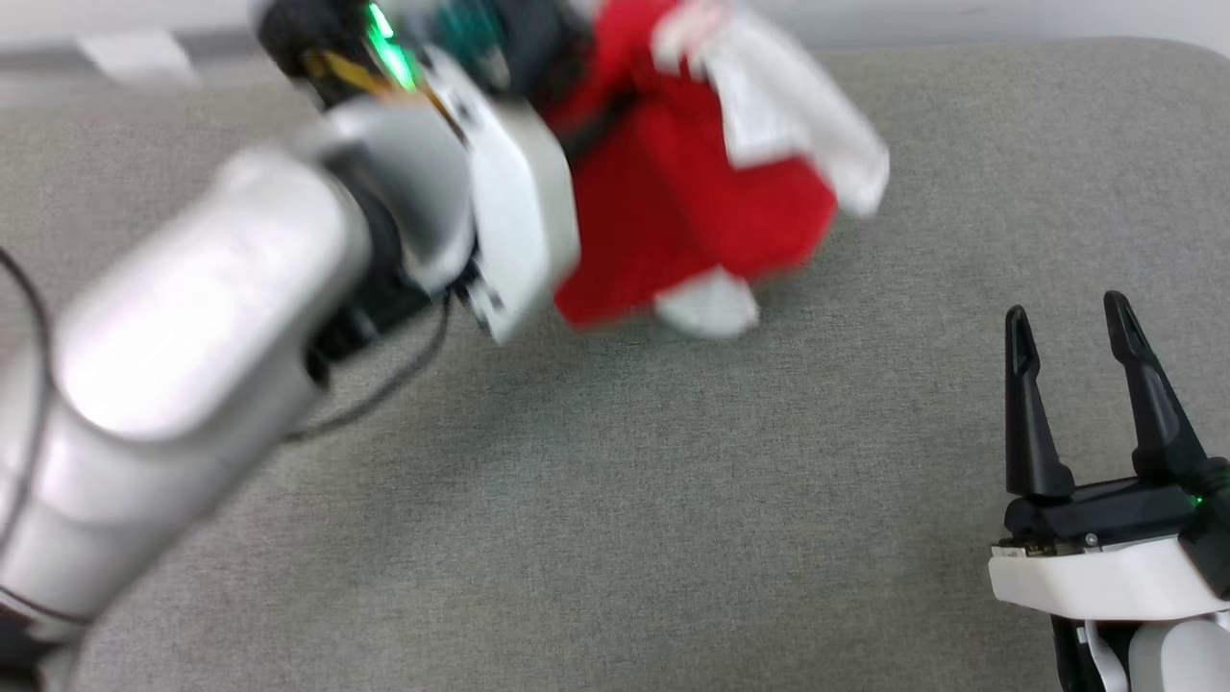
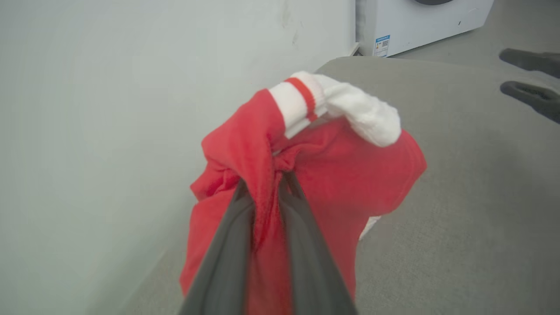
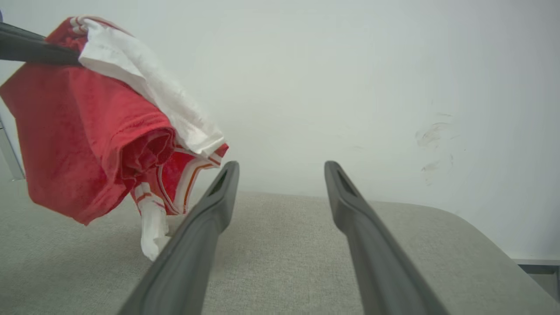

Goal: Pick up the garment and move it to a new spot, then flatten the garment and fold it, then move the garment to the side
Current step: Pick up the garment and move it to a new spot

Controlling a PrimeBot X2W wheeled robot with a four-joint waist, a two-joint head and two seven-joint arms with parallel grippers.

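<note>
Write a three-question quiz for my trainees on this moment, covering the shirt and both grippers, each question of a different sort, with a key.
1. True or false: the right gripper is shut on the shirt.
2. What is the left gripper pinching? A: the shirt's red cloth. B: a towel. C: nothing.
3. Fill in the gap: the shirt's sleeves are ___.

Key: 1 false, since its fingers stand open, apart from the shirt. 2 A. 3 white.
</note>
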